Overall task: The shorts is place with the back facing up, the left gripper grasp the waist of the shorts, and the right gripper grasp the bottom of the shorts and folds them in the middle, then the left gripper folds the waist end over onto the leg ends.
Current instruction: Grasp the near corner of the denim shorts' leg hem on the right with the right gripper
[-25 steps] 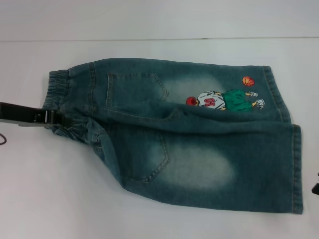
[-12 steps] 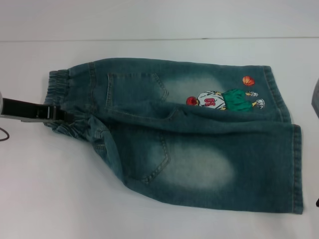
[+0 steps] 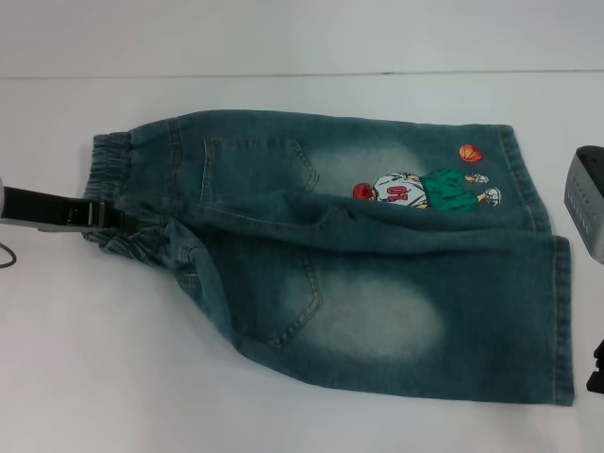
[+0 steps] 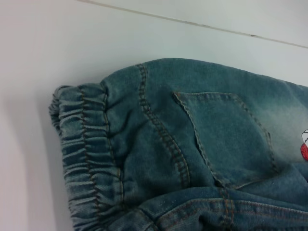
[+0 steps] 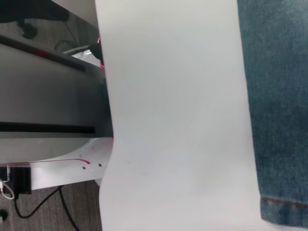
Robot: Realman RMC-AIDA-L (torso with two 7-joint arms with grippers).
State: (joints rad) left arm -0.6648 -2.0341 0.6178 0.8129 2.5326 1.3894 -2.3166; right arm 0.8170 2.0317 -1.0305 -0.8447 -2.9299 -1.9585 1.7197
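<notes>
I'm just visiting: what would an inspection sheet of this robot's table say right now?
Surface: white table, bare around the garment.
Job's things: denim shorts flat, back pockets up; waist toward the robot's left, leg ends toward its right.
Clutter: nothing seen.
Hands: left hand at the waist; right hand just beyond the leg ends.
Cables: thin dark cable by the left arm.
Surroundings: floor and cords beyond the table edge.

A lab or robot test room is suggested rather than a home. A plain white table (image 3: 302, 47) is seen, and past its edge, out beyond the right gripper (image 3: 596, 368), grey carpet floor (image 5: 48, 211), loose black cables (image 5: 29, 207) and a white equipment frame (image 5: 62, 168) with red wiring are shown.
</notes>
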